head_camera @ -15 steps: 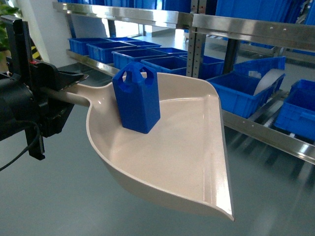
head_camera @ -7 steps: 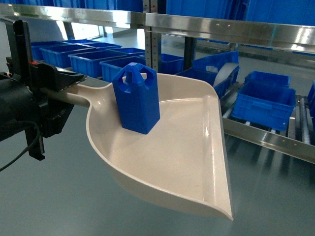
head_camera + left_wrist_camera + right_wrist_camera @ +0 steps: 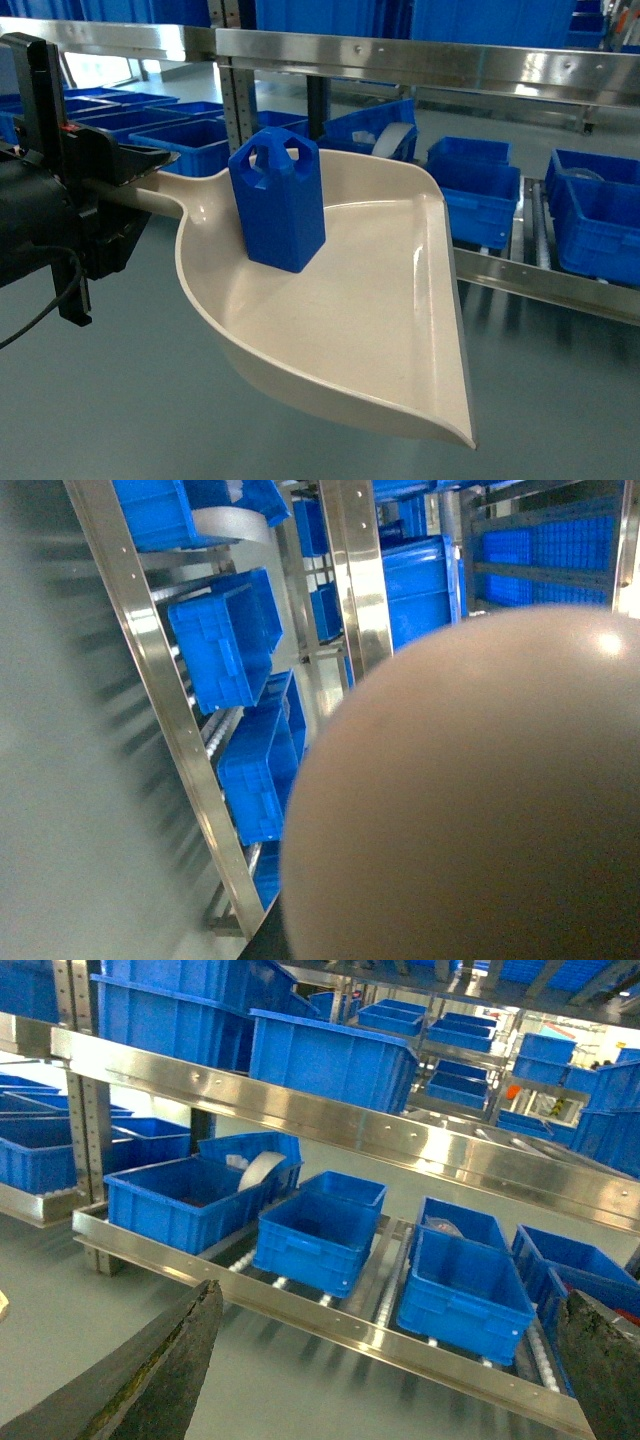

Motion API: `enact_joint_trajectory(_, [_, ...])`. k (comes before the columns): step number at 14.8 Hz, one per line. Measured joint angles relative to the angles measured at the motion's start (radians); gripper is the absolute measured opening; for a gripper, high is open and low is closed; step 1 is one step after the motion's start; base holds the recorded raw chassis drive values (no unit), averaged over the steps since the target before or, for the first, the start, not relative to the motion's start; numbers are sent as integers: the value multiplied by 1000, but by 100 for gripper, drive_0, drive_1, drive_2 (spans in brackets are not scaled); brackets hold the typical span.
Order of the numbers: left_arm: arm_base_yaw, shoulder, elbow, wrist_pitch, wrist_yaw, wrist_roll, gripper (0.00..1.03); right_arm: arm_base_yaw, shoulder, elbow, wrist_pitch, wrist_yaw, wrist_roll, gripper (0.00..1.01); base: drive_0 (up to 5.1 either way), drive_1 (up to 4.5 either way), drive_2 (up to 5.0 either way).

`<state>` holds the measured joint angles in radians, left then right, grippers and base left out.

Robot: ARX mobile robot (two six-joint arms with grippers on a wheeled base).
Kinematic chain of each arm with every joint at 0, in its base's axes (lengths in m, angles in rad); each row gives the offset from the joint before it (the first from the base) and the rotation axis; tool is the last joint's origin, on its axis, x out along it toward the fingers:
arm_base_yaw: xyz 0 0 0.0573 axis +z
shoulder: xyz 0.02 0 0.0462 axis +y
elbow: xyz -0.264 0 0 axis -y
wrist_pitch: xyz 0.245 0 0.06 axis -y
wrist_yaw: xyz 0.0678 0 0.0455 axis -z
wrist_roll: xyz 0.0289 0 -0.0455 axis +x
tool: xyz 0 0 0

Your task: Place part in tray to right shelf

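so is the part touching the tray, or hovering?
Touching. In the head view the part stands upright with its base flat on the tray floor, no gap beneath.

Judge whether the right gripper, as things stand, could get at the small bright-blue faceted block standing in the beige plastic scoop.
Probably yes. The blue block stands upright and uncovered in the beige scoop, its top and right side open. The right gripper is open and holds nothing, but it faces the steel shelf, so it would have to turn first.

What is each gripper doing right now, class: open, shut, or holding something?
Left gripper: shut on the tray handle, the part standing in the tray.
Right gripper: open, holding nothing.
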<state>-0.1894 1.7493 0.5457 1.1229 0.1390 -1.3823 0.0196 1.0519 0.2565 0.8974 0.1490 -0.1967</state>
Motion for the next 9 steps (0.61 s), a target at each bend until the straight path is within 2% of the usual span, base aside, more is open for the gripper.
enact_joint_trajectory(9, [2,0,0,1,-1,0,17,0,0,0,0,0,0,98,-160,-160,-160])
